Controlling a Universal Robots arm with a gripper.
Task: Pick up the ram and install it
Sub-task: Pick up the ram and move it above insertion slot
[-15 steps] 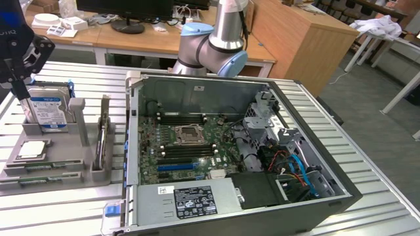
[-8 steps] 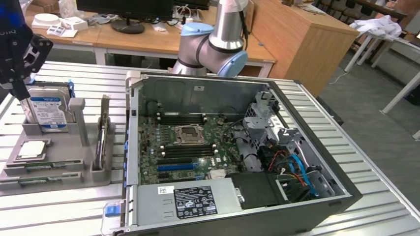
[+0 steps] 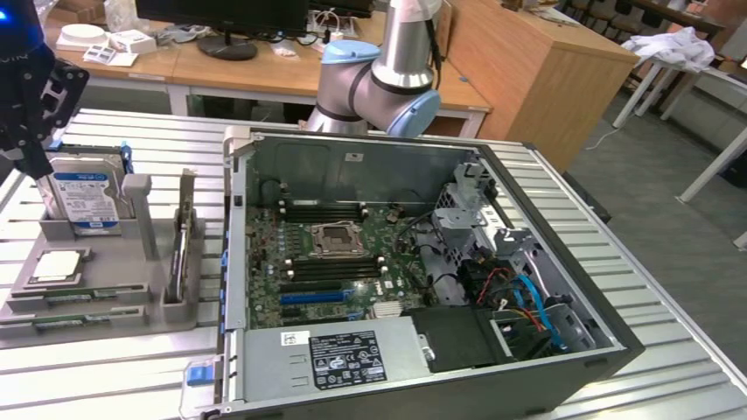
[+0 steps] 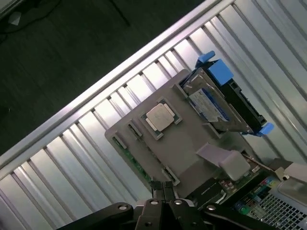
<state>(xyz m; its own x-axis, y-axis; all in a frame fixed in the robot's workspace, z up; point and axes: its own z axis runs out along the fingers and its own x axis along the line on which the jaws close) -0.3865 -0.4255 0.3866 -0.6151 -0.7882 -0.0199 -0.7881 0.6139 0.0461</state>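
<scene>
Green ram sticks [image 3: 73, 300] stand on edge in slots along the front of a grey tray [image 3: 117, 284] at the exterior view's left. In the wrist view a ram stick [image 4: 137, 166] shows as a green strip at the tray's [image 4: 192, 143] edge. My black gripper [image 3: 33, 162] hangs above the tray, roughly over the ram sticks. Its fingertips [image 4: 163, 192] are pressed together, shut on nothing, well above the ram. The open computer case [image 3: 421, 262] lies beside the tray, with the motherboard's long black slots [image 3: 332, 268] exposed.
The tray also holds a blue-labelled hard drive [image 4: 208, 106] standing upright, a square silver processor [image 4: 159, 117], and a thin board on edge [image 3: 184, 249] next to the case wall. Everything rests on a ribbed metal table [image 3: 117, 367]. Desks stand behind.
</scene>
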